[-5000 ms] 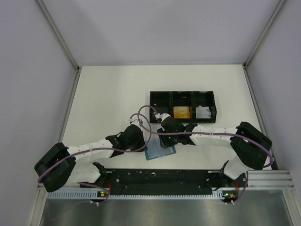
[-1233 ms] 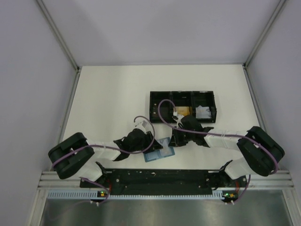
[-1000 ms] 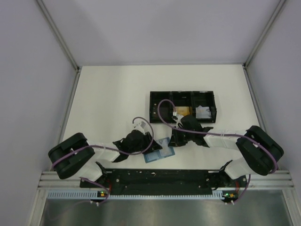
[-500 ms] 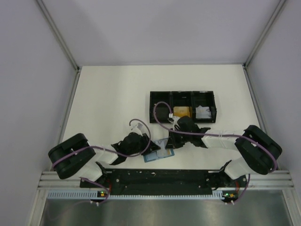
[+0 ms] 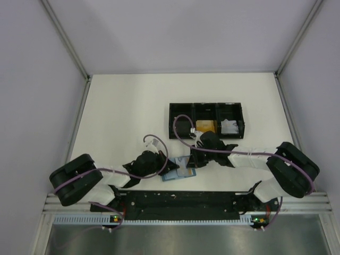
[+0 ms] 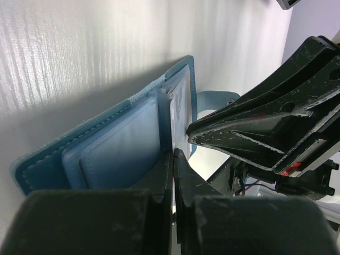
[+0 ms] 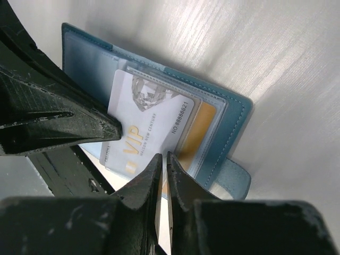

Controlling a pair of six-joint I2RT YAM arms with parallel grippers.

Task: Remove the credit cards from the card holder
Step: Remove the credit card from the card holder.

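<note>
Both jaws closed: your right gripper braces the card holder (image 6: 106, 154), and your left gripper pinches the white card (image 7: 151, 114). Next, draw it left, clear.

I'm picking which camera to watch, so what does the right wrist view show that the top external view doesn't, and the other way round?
Only the right wrist: the print on the white VIP card, slid partway out, and a gold card pocketed behind it. Only the top external: the black tray, holding an orange card in its middle compartment and a white wad in its right one. Both: the teal card holder with the left end effector and right end effector meeting at it, fingers closed.
</note>
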